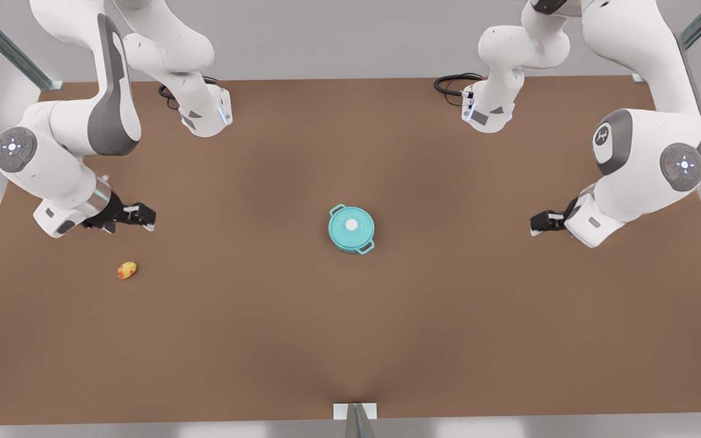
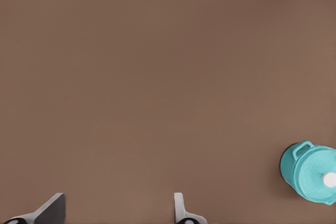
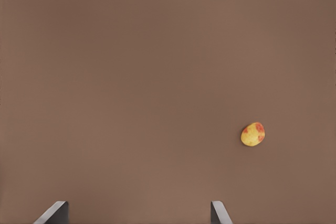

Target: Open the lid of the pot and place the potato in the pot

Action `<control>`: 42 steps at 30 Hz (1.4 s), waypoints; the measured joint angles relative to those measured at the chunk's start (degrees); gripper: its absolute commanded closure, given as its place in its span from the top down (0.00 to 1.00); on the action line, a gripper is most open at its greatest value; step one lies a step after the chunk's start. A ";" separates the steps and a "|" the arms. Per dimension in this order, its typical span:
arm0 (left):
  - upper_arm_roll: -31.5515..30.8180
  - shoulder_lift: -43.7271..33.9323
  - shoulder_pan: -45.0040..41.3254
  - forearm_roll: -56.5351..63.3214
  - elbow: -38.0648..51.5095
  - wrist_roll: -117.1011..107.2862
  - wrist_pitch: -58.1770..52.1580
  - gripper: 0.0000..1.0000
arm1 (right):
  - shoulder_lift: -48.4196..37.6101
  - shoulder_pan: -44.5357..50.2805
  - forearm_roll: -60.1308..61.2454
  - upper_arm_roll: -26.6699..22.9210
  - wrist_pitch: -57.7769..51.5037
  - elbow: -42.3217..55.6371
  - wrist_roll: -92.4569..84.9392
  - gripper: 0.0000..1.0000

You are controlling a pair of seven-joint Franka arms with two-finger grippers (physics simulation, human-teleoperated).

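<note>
The teal pot (image 1: pixel 345 247) stands at the middle of the brown table, with the pot lid (image 1: pixel 359 230) resting flat on it, white knob up. The left wrist view catches the pot (image 2: pixel 286 167) and its lid (image 2: pixel 314 167) off to one side. The small yellow-orange potato (image 1: pixel 126 270) lies far toward the front view's left, also seen as the potato (image 3: pixel 253 134). My right gripper (image 1: pixel 145 218) hovers open a little behind the potato, its fingertips (image 3: pixel 56 211) wide apart. My left gripper (image 1: pixel 535 224) waits open at the front view's right, well away from the pot, fingertips (image 2: pixel 180 209) apart.
Both arm bases (image 1: pixel 204 112) stand at the table's back edge with black cables (image 1: pixel 453 84) beside them. A metal bracket (image 1: pixel 355 411) sits at the middle of the front edge. Bare brown table (image 1: pixel 350 340) stretches between the potato and the pot.
</note>
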 measured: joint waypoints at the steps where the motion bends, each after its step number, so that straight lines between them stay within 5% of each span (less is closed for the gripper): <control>1: -0.04 0.03 -0.44 0.09 -0.24 -0.37 0.93 1.00 | 0.00 -0.03 0.01 0.00 0.83 0.00 -0.04 1.00; 7: -0.08 1.65 -4.34 0.20 -0.84 -2.39 4.48 1.00 | 5.16 -3.87 0.07 -1.27 2.04 1.36 -0.14 1.00; 11: -0.18 6.85 -23.97 2.11 -2.59 -7.74 6.71 1.00 | 6.27 -14.23 0.94 -1.40 2.94 2.64 0.60 1.00; 14: -0.35 8.26 -32.55 2.27 -8.53 -13.01 11.40 1.00 | 6.50 -13.32 0.82 -0.12 3.33 3.46 3.28 1.00; 18: -0.52 11.11 -35.40 1.98 -14.24 -19.64 19.94 1.00 | 4.13 -7.37 -0.20 0.39 5.15 -3.31 6.73 1.00; 23: -0.46 15.96 -37.37 2.23 -10.94 -27.28 26.93 1.00 | -0.11 -6.55 -0.75 0.34 14.45 -18.32 10.12 1.00; 32: -0.45 21.65 -38.43 2.39 -5.02 -37.49 32.30 1.00 | 8.30 -15.47 -4.54 -0.07 25.41 -19.27 14.48 1.00; 42: -0.45 24.30 -40.45 4.82 -3.88 -45.92 33.74 1.00 | 15.20 -15.10 -4.32 0.01 32.22 -18.14 17.65 1.00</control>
